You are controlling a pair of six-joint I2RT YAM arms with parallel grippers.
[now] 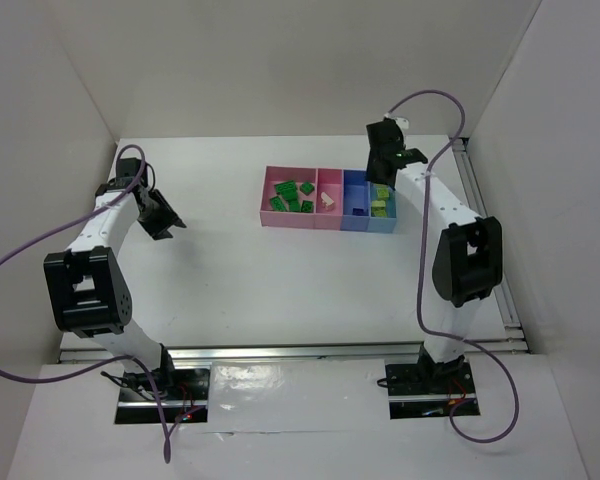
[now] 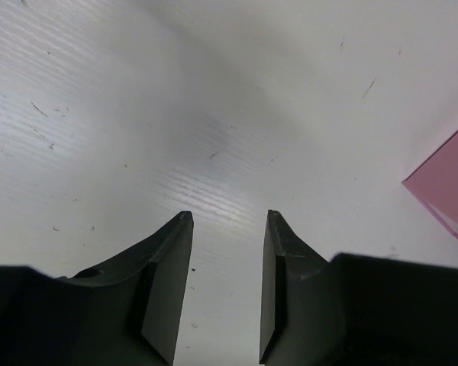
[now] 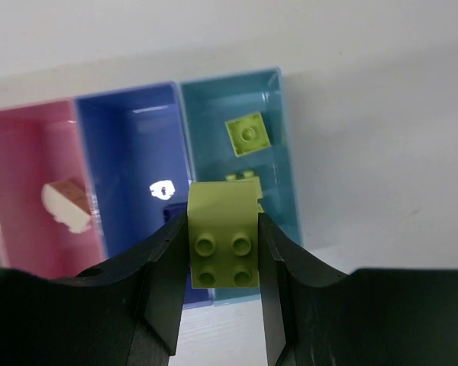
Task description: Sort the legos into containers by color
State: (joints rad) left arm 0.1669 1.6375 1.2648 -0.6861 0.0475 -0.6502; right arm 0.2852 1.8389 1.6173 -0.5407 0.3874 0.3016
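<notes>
My right gripper (image 3: 223, 221) is shut on a yellow-green lego (image 3: 223, 244), studs facing the camera, held above the near wall between the blue bin (image 3: 130, 145) and the light blue bin (image 3: 206, 130). A yellow-green lego (image 3: 248, 133) lies in the light blue bin, another is partly hidden behind the held one. A beige lego (image 3: 65, 204) lies in the narrow pink bin (image 3: 30, 137). Several dark green legos (image 1: 292, 195) lie in the wide pink bin (image 1: 271, 180). My left gripper (image 2: 227, 217) is open and empty over bare table at the left (image 1: 168, 222).
The bins form a joined row at the table's middle back (image 1: 325, 225). White walls enclose the table on the left, back and right. A metal rail (image 1: 480, 215) runs along the right edge. A corner of the pink bin (image 2: 446, 183) shows in the left wrist view.
</notes>
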